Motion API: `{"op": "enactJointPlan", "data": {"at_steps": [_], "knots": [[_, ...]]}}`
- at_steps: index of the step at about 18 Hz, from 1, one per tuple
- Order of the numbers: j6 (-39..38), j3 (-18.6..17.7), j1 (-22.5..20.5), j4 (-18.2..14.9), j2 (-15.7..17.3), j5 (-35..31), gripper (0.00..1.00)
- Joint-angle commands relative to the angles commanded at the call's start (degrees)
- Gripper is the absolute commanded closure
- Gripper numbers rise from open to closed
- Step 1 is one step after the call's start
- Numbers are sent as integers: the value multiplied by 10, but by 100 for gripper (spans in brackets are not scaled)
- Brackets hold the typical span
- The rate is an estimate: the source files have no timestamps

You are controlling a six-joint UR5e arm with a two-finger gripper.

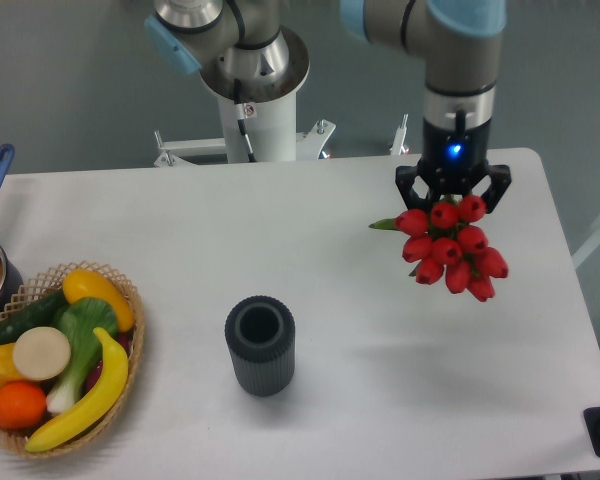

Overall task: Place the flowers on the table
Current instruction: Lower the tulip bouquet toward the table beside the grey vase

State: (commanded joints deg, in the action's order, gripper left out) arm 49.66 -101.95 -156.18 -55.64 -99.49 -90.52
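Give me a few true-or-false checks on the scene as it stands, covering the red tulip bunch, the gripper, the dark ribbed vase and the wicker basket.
1. The two-finger gripper holds the bunch of red tulips above the white tabletop. True.
2. The tulips stand inside the dark grey ribbed cylindrical vase. False: the vase is empty and the bunch hangs from the gripper, to the right of it.
3. The wicker basket of fruit and vegetables sits at the table's left edge. True.
4. The vase lies tipped on its side. False: it stands upright, opening upward.
5. The tulips lie flat on the table. False: the gripper holds them up; they are not yet set down.
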Motion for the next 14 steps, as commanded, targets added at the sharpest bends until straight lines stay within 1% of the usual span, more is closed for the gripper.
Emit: {"op": "enactJointPlan", "data": {"at_steps": [3,8,14], "knots": [[-2,0,0,3,-25,-2,52],[-7,8,0,5,-81,-3,51],[-23,23,1,4,-120,-5,51]]}}
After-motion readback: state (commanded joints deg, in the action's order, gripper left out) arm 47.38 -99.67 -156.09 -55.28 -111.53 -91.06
